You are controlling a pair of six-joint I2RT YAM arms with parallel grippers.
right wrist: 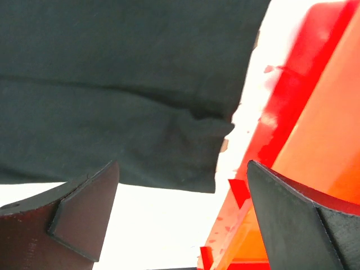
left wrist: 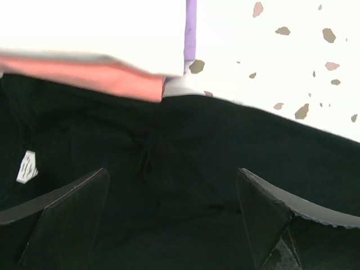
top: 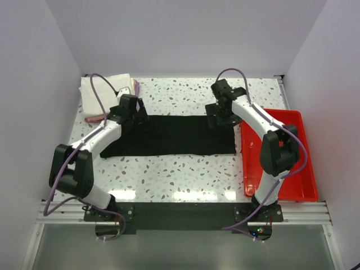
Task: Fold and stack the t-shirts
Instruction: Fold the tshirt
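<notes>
Left wrist view has the left end effector spread wide with nothing between its fingers. It hangs low over the black shirt, whose white neck label shows near one finger. Right wrist view gives the same for the right end effector: open, empty, poised above the shirt's other end, where a doubled edge and a small crease lie. Seen from above, the shirt stretches as a long flat band across the middle of the tabletop with one arm at each end. From that I judge the lengthwise folds done and the crosswise fold the step in hand. The next move probably calls for both end effectors to drop, pinch all layers at one end, and carry that end over the other without dragging the lower layers. After that the folded square would go on the stack of folded shirts, white on top and pink beneath, in the far left corner. Room is tight at the ends: the shirt's right edge lies just beside the red tray, and its left end sits close against the stack. Bare tabletop runs along the near side of the shirt and along the far side between the two arms, which leaves space to swing cloth; the walls close in beyond.
</notes>
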